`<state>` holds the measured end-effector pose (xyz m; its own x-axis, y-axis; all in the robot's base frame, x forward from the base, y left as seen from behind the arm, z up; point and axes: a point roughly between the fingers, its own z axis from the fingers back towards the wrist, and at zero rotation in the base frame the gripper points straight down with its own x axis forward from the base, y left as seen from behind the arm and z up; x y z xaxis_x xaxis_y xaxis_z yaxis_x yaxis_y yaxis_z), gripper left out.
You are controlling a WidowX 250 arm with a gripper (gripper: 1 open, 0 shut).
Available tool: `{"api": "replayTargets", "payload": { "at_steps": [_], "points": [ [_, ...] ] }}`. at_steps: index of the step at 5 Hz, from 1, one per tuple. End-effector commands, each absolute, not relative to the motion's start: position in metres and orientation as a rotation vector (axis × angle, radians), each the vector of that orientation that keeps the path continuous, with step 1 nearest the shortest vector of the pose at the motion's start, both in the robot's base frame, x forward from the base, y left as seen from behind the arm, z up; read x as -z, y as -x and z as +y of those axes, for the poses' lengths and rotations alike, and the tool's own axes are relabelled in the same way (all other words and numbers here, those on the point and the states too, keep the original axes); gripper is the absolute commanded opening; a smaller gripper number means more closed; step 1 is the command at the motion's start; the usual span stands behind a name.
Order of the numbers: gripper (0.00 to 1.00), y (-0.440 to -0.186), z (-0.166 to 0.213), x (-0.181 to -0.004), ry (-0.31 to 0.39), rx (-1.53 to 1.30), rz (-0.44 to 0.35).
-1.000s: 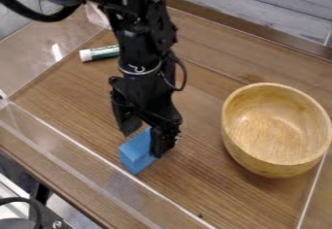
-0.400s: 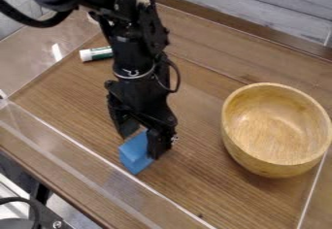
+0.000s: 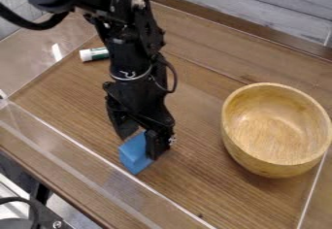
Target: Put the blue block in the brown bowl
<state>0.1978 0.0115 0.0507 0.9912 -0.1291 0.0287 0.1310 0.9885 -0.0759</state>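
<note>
The bowl (image 3: 275, 130) looks smooth, grained wood (faintly glossy); the block (image 3: 135, 153), perhaps matt plastic.

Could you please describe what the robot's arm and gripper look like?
The arm is matte black, built from chunky, angular segments with small light specks that look like screws or markings. A thick black cable loops off toward the upper left, and a thinner one curves along its side. The gripper is black too, with dark fingers.
</note>
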Motion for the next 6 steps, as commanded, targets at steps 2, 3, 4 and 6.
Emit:
{"api": "replayTargets", "payload": {
  "at_steps": [2,3,4,6],
  "points": [
    [1.0,-0.2038,0.0133,-0.0493,0.081,0.131,-0.057],
    [0.0,-0.2038,0.0133,-0.0457,0.085,0.133,-0.058],
    [0.0,-0.204,0.0127,-0.0473,0.087,0.135,-0.059],
    [0.0,-0.2041,0.0113,-0.0522,0.09,0.139,-0.059]
  ]
}}
